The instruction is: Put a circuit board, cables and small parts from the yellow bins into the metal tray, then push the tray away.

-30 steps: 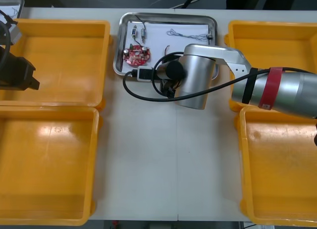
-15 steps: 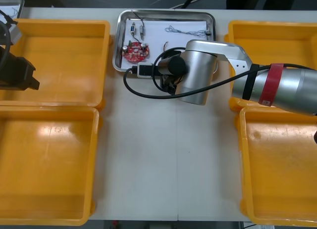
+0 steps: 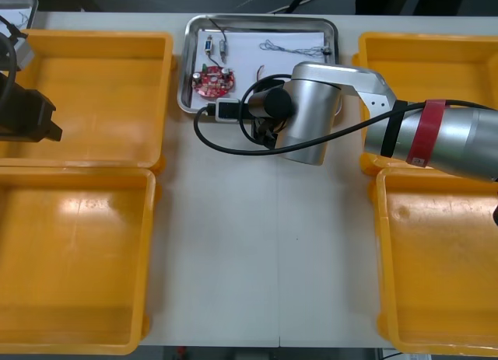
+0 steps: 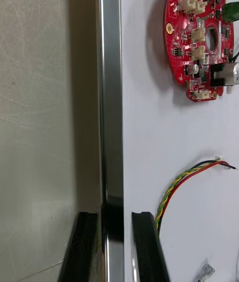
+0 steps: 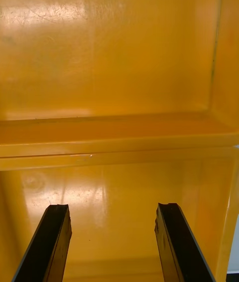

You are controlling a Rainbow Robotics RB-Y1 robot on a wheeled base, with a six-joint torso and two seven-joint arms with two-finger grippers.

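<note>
Metal tray sits top centre of the front view on the light table, between the two far yellow bins. Its long axis runs left-right across the frame and it is white inside. The right arm comes in from the right edge and its silver wrist covers the tray's near rim at centre. In the right wrist view, the right gripper straddles that rim with one black finger on the table side and the other on the white lining, open a little wider than the rim, so it does not grasp the tray edge. The rim runs straight away from the fingertips. Round red circuit board lies flat in the lower left part of the tray, near the left wall. In the wrist view it is well beyond the inner finger. Red and yellow cable lies between board and inner finger, with one end just beside that fingertip and the other pointing away toward the board's side. A thin twisted cable lies along the tray's upper right, long axis left-right; its colours can't be told. Two small metal parts sit in the tray's upper left, above the board, long axes running top-bottom. The left gripper is parked at the left edge of the frame over the far left bin. In the left wrist view it is released, fingers wide apart above a bin floor.
</note>
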